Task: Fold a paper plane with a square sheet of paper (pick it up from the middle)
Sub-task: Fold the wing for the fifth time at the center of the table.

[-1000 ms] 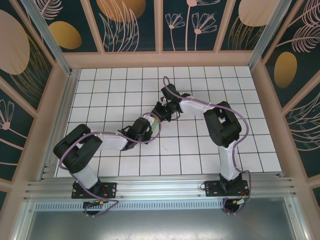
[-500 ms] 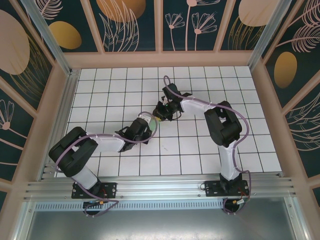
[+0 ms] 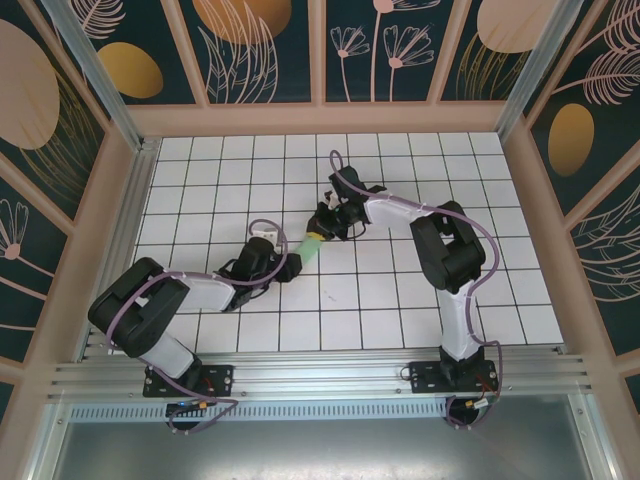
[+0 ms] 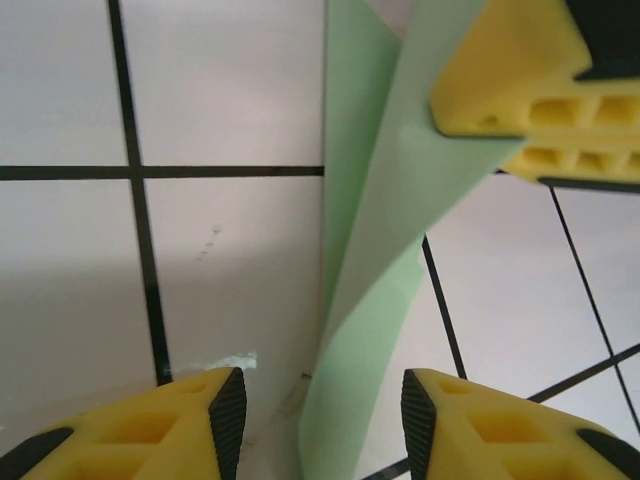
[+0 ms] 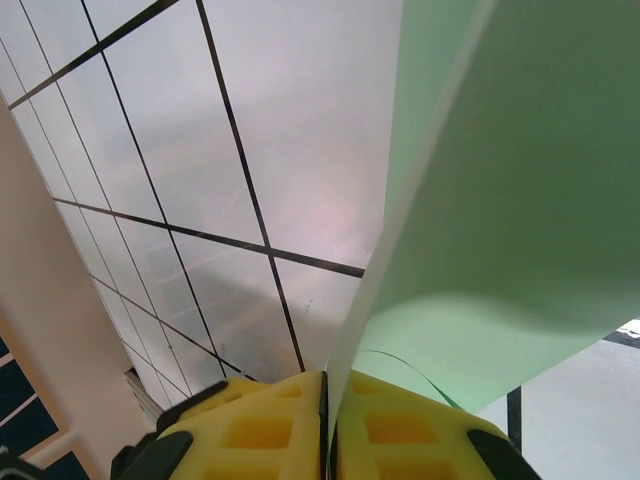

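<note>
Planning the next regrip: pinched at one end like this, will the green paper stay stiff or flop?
Probably floppy: the green paper curves along its length away from the right gripper, shut on one end. Likely very light, since that single pinch seems to hold it up. A slight nudge from the open left gripper would probably swing it.

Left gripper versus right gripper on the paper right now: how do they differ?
The left gripper has its jaws apart; the right gripper has its jaws shut. The paper runs unpinched between the left gripper's fingers, while the right gripper clamps it. Both have yellow fingers.
</note>
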`<state>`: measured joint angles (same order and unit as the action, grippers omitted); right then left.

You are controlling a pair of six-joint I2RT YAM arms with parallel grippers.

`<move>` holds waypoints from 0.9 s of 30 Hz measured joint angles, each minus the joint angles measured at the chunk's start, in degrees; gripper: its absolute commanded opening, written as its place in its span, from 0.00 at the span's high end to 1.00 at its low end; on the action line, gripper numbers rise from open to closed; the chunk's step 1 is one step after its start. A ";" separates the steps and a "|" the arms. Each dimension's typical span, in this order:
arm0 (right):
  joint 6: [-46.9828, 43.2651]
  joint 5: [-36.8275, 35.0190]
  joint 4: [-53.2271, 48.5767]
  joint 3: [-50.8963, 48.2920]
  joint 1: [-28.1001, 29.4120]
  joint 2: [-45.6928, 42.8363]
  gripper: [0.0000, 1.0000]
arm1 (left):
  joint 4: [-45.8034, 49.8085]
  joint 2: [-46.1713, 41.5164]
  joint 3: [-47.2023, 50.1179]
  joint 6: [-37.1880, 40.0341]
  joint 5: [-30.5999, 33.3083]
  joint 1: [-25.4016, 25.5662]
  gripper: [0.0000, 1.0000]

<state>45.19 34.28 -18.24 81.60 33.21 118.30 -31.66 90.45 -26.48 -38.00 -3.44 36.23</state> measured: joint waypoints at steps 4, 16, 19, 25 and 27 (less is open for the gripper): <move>-0.15 0.57 0.00 0.00 -0.13 0.00 0.88 | -0.22 -0.24 0.24 -3.67 -2.64 -1.36 0.54; -0.11 2.29 0.96 -0.37 -1.22 0.72 0.89 | 3.28 2.23 -1.97 -7.74 -6.03 -1.38 0.72; -0.11 2.73 1.51 -0.39 -1.31 1.57 0.89 | 4.15 2.62 -2.62 -7.69 -6.21 -1.38 0.74; -0.07 3.34 1.84 -0.57 -1.31 1.90 0.89 | 5.35 2.80 -2.97 -7.10 -6.08 -1.42 0.80; 0.09 3.34 1.88 -0.61 -1.31 1.90 0.89 | 5.44 2.82 -3.02 -7.10 -6.14 -1.42 0.79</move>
<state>45.28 37.63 -16.36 80.99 31.90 120.20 -26.22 93.27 -29.50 -45.10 -9.58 34.81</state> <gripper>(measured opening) 0.110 0.205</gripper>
